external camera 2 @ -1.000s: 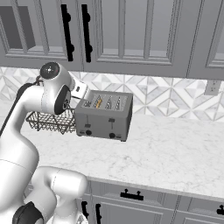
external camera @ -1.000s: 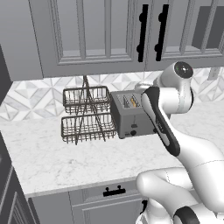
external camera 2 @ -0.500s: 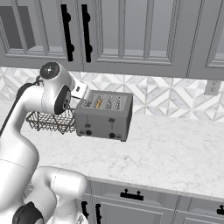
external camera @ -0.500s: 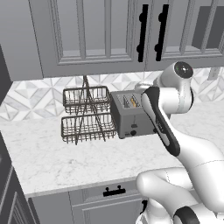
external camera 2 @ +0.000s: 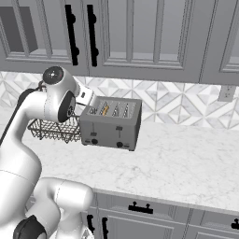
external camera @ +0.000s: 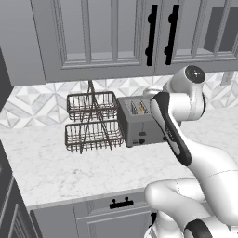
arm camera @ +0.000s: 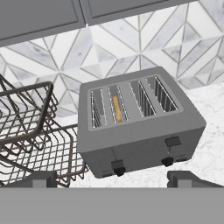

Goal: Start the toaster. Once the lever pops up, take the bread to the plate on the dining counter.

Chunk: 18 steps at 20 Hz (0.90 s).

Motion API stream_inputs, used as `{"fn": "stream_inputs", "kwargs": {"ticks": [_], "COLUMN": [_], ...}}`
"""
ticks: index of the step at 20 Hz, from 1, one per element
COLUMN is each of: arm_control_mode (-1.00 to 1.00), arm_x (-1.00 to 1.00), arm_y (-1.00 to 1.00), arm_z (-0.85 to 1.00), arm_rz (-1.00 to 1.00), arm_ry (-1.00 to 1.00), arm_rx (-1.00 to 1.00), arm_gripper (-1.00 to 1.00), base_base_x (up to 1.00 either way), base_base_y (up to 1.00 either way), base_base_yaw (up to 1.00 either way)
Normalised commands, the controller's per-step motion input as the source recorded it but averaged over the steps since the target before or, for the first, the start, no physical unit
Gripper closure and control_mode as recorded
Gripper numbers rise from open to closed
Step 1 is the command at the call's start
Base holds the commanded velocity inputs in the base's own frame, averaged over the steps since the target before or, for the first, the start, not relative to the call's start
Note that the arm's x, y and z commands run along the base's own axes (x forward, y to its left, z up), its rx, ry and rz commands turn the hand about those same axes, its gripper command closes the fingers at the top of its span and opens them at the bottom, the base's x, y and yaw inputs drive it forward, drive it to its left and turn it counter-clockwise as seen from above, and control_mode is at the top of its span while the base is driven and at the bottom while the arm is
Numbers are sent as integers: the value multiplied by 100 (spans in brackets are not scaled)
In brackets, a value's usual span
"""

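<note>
The grey four-slot toaster (external camera: 139, 124) (external camera 2: 112, 125) (arm camera: 140, 129) stands on the marble worktop against the tiled wall. The bread (arm camera: 117, 108) (external camera 2: 105, 110) sits low in its second slot from the left, showing as a thin tan edge. On the front, the left lever (arm camera: 117, 164) is low, just above its knob, and the right lever (arm camera: 173, 141) is higher. My gripper (arm camera: 113, 180) hangs above and in front of the toaster, open, with its tips wide apart and nothing between them. The plate and the dining counter are out of view.
A two-tier wire basket rack (external camera: 91, 123) (external camera 2: 51, 130) (arm camera: 30, 131) stands close against the toaster's left side. Grey wall cabinets (external camera 2: 130, 37) hang above. Bare worktop (external camera 2: 186, 158) stretches to the toaster's right, with a wall outlet (external camera 2: 227, 93) behind it.
</note>
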Motion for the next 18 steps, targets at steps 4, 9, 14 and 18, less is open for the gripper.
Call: {"fn": "stream_inputs", "kwargs": {"ticks": [4,9,14,18], "arm_control_mode": [-100,-100,-100,-100], "arm_x": [0,0,0,0], "arm_y": [0,0,0,0], "arm_z": [0,0,0,0], "arm_rz": [0,0,0,0], "arm_ry": [0,0,0,0], "arm_rx": [0,0,0,0], "arm_gripper": [-100,-100,-100,-100], "base_base_x": [0,0,0,0], "base_base_y": [0,0,0,0], "base_base_yaw": [0,0,0,0]}}
